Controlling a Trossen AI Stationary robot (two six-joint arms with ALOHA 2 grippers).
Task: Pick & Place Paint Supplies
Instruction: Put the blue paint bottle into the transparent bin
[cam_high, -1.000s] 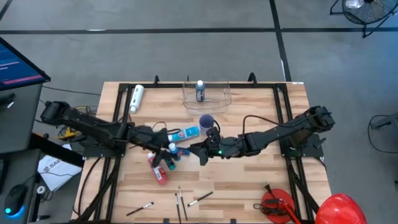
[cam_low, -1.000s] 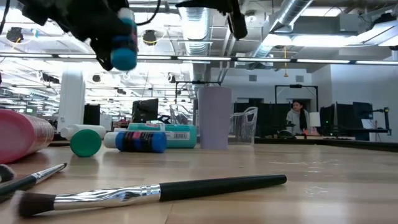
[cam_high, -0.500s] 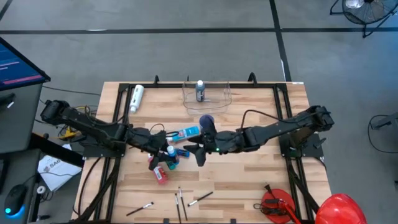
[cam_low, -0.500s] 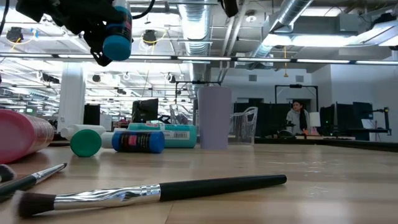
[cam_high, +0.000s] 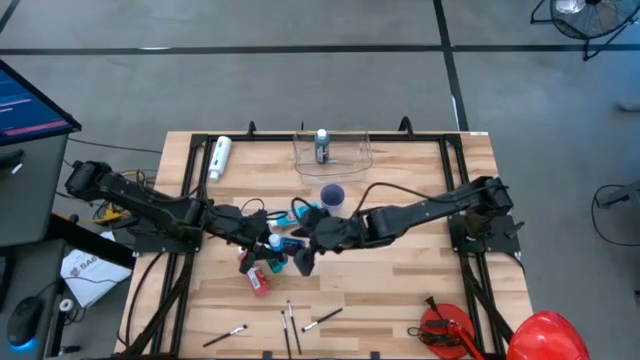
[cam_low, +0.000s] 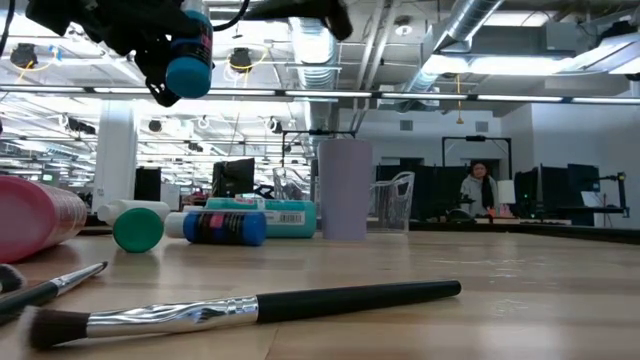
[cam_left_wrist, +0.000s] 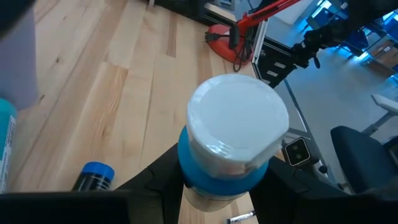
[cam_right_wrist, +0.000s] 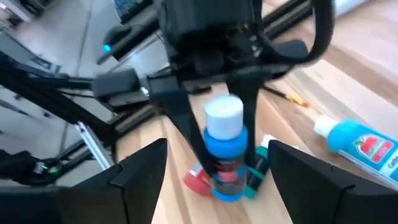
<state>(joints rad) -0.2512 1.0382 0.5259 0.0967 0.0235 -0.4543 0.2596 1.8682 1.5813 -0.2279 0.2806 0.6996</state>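
High view straight down; low view level, table-top; wrist views close, both share blue bottle (cam_left_wrist: 230, 149).

Bright overhead lighting; right wrist view motion-blurred.

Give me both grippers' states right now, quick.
Left gripper: shut on the blue paint bottle, held up off the table.
Right gripper: open, empty, facing that bottle.

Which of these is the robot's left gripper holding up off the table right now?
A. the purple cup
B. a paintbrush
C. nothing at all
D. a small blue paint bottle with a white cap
D: the left gripper is clamped around the blue paint bottle, white cap up, above the table, while the right gripper stands open in front of it.
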